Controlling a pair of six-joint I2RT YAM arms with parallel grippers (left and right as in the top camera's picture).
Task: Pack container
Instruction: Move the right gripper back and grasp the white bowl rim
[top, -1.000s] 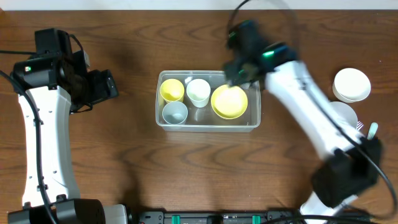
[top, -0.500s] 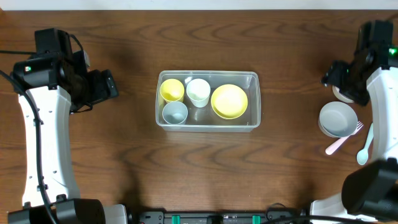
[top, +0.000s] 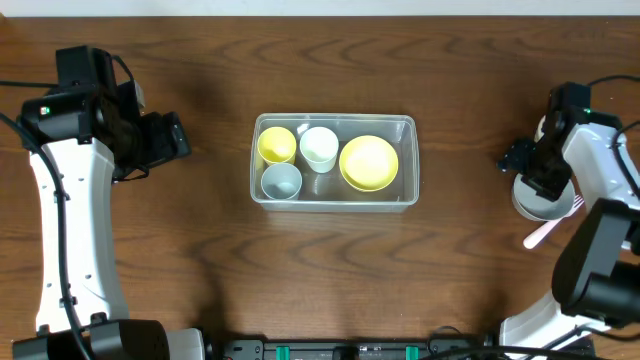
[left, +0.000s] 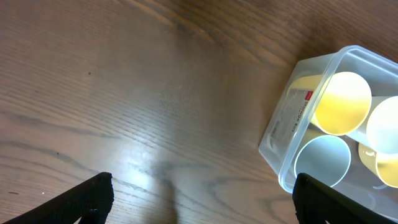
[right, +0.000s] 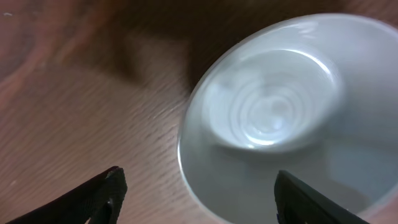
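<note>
Swung away from the container (top: 335, 204) since a second ago, the right claw (right: 198, 198) now hangs over a pale grey bowl (right: 273, 118) at the right edge of the overhead frame. Its two dark fingers are spread wide and grip nothing. The bowl's smooth round rim crosses the gap between them in the wrist view, and whether they touch it cannot be told. The left claw (left: 202, 198) has not shifted from the upper left, equally wide open and empty above glossy wood grain. The container, a clear plastic bin with rounded corners and a raised rim, sits at the centre of the dark wooden table (top: 200, 250), well apart from both arms. Inside, a yellow cup (top: 277, 145) and a white cup (top: 319, 148) line the upper wall, a grey-blue cup (top: 281, 181) fills the lower left corner, and a shallow yellow bowl (top: 369, 163) takes the right half. Bare wood shows on all four sides of the bin. A pink plastic utensil (top: 540, 236) lies just beside the grey bowl.
</note>
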